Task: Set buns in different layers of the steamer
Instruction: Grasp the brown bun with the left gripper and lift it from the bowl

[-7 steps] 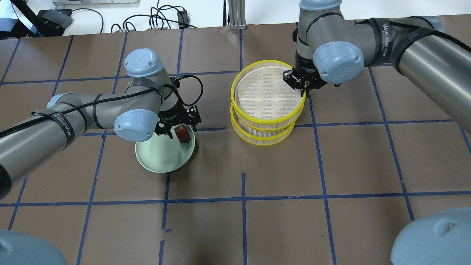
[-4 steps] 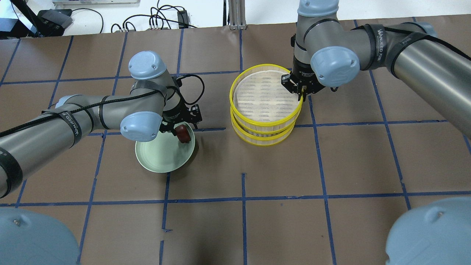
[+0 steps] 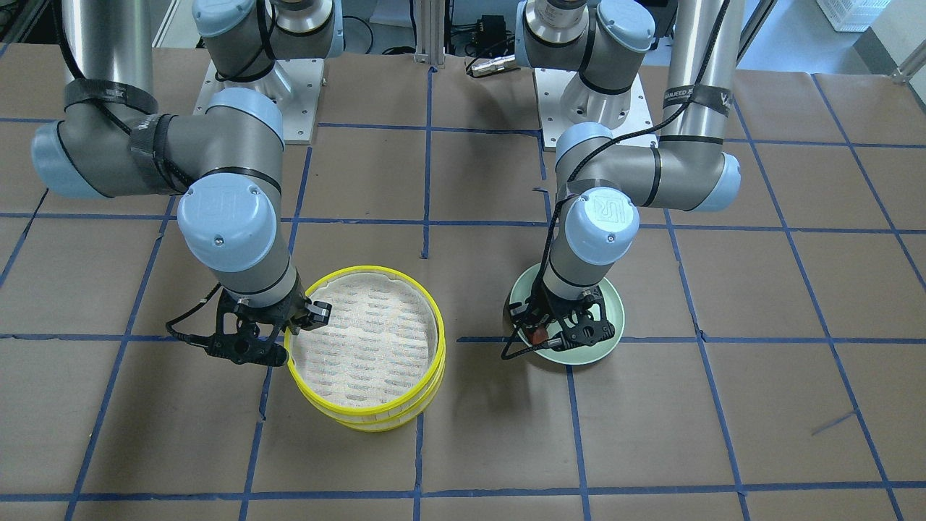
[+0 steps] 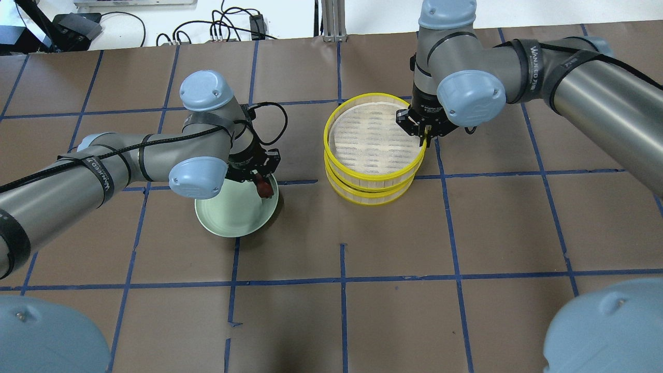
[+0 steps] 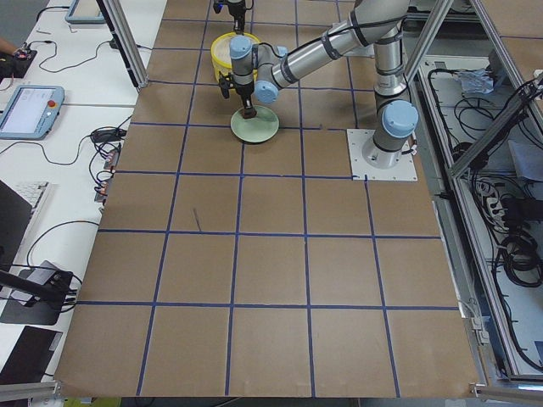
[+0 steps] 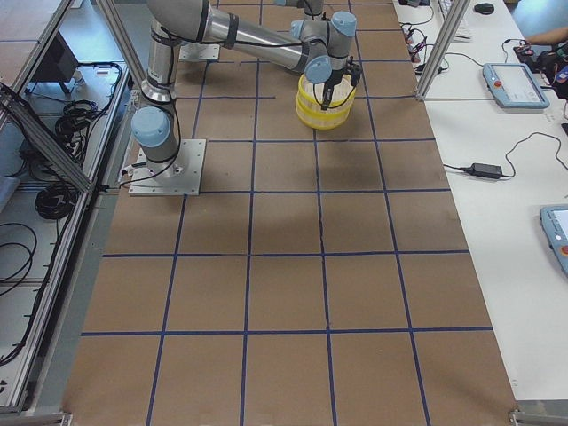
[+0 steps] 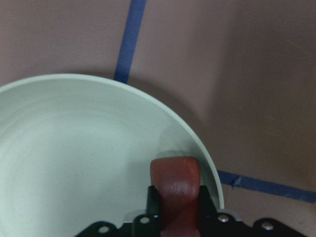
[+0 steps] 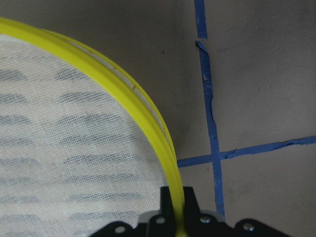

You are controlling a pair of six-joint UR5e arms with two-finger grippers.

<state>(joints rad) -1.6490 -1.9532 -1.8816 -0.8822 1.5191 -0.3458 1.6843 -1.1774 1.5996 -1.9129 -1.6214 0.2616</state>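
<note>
At the pale green plate's [image 4: 228, 220] edge nearest the steamer [image 4: 370, 194], the left arm's jaws are closing on the reddish-brown bun [image 4: 264, 187]. The bun is small, smooth and rounded, with a dull sheen, and the dark jaws close in on both its sides [image 7: 175, 187]. It is at the plate's inner slope; whether it touches the plate cannot be told. The steamer stands on the brown bench [image 4: 466, 233], near the plate but apart from it. Its upper tray [image 4: 376, 173] sits on the lower tray [image 4: 369, 201], slightly out of line with it. Both have bright yellow rims, and the upper shows a whitish slatted floor [image 8: 74, 148]. The right arm's jaws are closed on the upper tray's yellow rim [image 8: 148, 116], on the side away from the plate.
</note>
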